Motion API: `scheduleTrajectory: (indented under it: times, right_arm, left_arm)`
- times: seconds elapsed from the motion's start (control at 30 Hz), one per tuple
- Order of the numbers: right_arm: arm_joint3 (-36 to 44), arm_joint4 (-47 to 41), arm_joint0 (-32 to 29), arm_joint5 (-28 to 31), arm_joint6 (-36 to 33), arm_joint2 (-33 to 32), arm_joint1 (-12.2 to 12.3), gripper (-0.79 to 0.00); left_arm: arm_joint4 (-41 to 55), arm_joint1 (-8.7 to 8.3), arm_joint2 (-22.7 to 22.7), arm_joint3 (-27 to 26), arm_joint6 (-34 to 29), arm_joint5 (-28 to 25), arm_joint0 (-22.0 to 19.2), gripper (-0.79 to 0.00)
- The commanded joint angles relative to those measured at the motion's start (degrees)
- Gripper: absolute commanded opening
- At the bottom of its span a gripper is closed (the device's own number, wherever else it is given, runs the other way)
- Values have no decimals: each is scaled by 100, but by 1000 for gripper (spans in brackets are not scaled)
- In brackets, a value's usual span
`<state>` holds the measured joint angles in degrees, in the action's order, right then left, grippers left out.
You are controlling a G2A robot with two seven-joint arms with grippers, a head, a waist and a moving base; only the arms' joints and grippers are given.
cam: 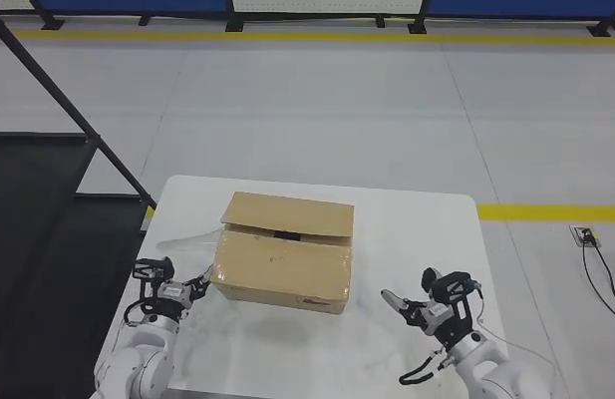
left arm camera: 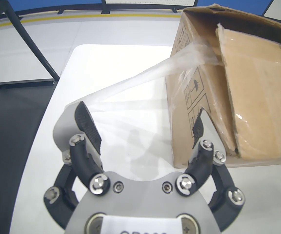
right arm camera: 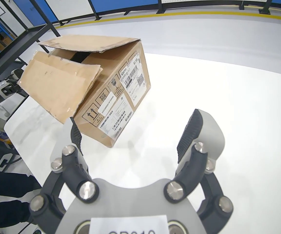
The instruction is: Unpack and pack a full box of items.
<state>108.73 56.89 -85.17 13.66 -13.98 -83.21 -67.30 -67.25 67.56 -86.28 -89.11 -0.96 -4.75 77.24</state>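
A cardboard box sits in the middle of a white table, with its long axis running from the robot's left to its right. Its two top flaps are loose. The near flap is tilted up and the far flap is lifted, leaving a dark slit between them. The left gripper is low over the table at the box's left short end, with its jaws spread wide and holding nothing. One finger is just beside the end wall near the front corner, and it is not possible to tell whether they touch. A strip of clear tape trails from that end of the box down onto the table, towards this gripper. The right gripper is also spread open and empty. It faces the box's right front corner but stands well apart from it. The left arm is therefore clearly the nearer one, and the flaps lie above and just beyond its fingers.
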Motion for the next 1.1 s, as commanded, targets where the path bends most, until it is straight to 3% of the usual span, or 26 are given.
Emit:
scheduleTrajectory:
  times: [0.0, 0.33, 0.57, 0.77, 1.07]
  right_arm:
    - [-52, -231, 103, 33, -178, 41, -7, 0]
    - [-809, -2060, 1529, 533, -1773, 441, -55, 0]
    - [-1882, -3696, 2574, 1065, -2753, 749, -98, 0]
    - [-2622, -4474, 3174, 1249, -3118, 1012, -143, 0]
    - [-3327, -5265, 3612, 1379, -3307, 1338, -214, 0]
  left_arm:
    - [-9, 1, 0, -23, 24, -29, 24, 0]
    - [62, 7, -66, -136, 125, -138, 213, 0]
    - [507, 15, -315, -153, 132, -66, 340, 0]
    - [601, 16, -431, -165, 155, -46, 420, 0]
    - [646, 37, -416, -143, 153, 7, 414, 0]
